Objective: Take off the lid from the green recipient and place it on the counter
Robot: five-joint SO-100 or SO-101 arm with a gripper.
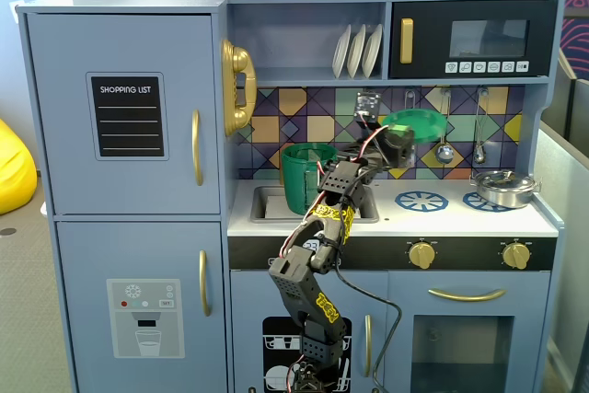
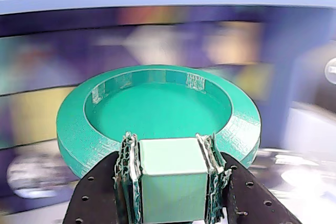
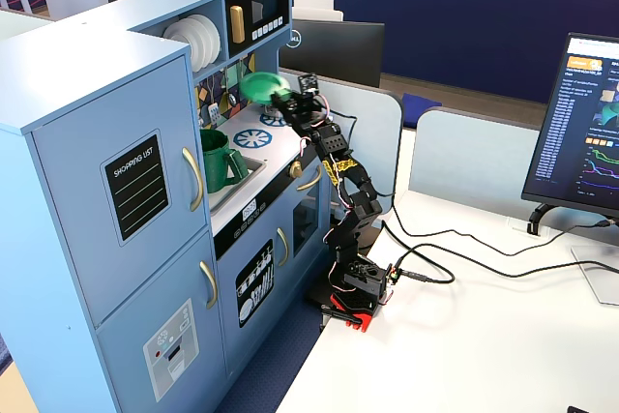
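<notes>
The green lid (image 1: 416, 123) is held up in the air above the white counter (image 1: 442, 219), tilted, in front of the tiled back wall. My gripper (image 1: 402, 140) is shut on the lid's square centre handle (image 2: 170, 174); in the wrist view the lid's ring (image 2: 157, 114) fills the middle and my fingers (image 2: 128, 177) press both sides of the handle. The lid also shows in a fixed view (image 3: 259, 85) with the gripper (image 3: 282, 96) next to it. The green recipient (image 1: 305, 177) stands open in the sink recess, to the left of the arm, and also shows in a fixed view (image 3: 219, 162).
A silver pan (image 1: 505, 188) sits at the counter's right end by blue burner rings (image 1: 421, 200). Utensils (image 1: 444, 126) hang on the back wall. White plates (image 1: 357, 51) stand on the shelf above, next to the microwave (image 1: 474, 39).
</notes>
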